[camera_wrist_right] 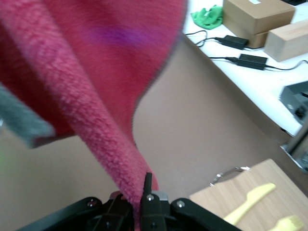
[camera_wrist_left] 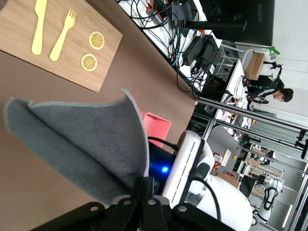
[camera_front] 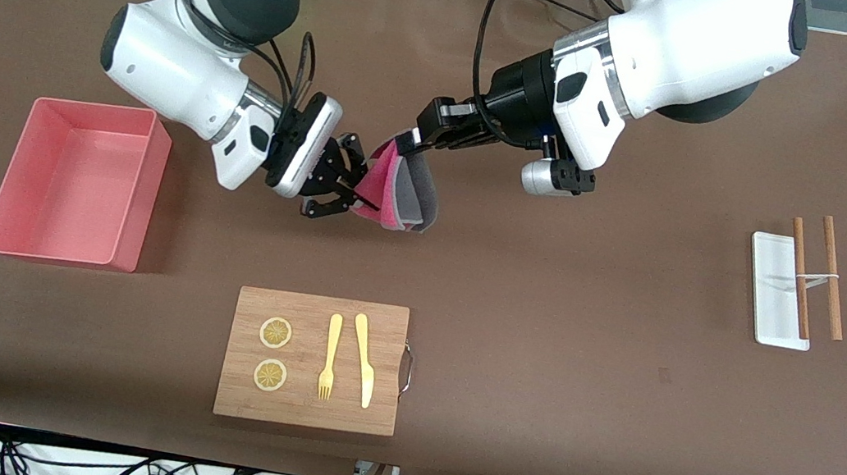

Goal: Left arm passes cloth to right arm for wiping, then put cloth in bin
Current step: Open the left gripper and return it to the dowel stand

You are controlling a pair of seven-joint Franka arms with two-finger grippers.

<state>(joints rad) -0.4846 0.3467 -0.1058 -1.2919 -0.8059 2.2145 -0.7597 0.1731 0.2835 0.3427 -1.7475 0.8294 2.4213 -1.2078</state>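
Both claws meet in the air over the brown table [camera_front: 543, 329], above the bare stretch farther from the front camera than the cutting board [camera_front: 312, 360]. Left gripper [camera_front: 410, 142] is clamped on the upper edge of the cloth [camera_front: 401, 189]; in the left wrist view its fingers [camera_wrist_left: 144, 190] pinch the grey face of the cloth [camera_wrist_left: 82, 149], which fans out from them. Right gripper [camera_front: 347, 192] has its fingers closed on the lower pink edge of the same cloth, and the right wrist view shows the pink fabric [camera_wrist_right: 91, 82] drawn down to a narrow strip caught between its fingers [camera_wrist_right: 147, 185]. So the cloth hangs held by both grippers at once, pink face toward the right arm, grey face toward the left arm, clear of the table.

Relative to the cutting board, the bin [camera_front: 26, 235] sits toward the right arm's end of the table and a little farther from the front camera; it holds nothing visible. On the board lie two lemon slices [camera_front: 276, 333], a yellow fork [camera_front: 329, 357] and a yellow knife [camera_front: 365, 359]. Well apart from the board, toward the left arm's end, a small white tray [camera_front: 772, 295] lies with a pair of brown chopsticks [camera_front: 832, 278] across and beside it.
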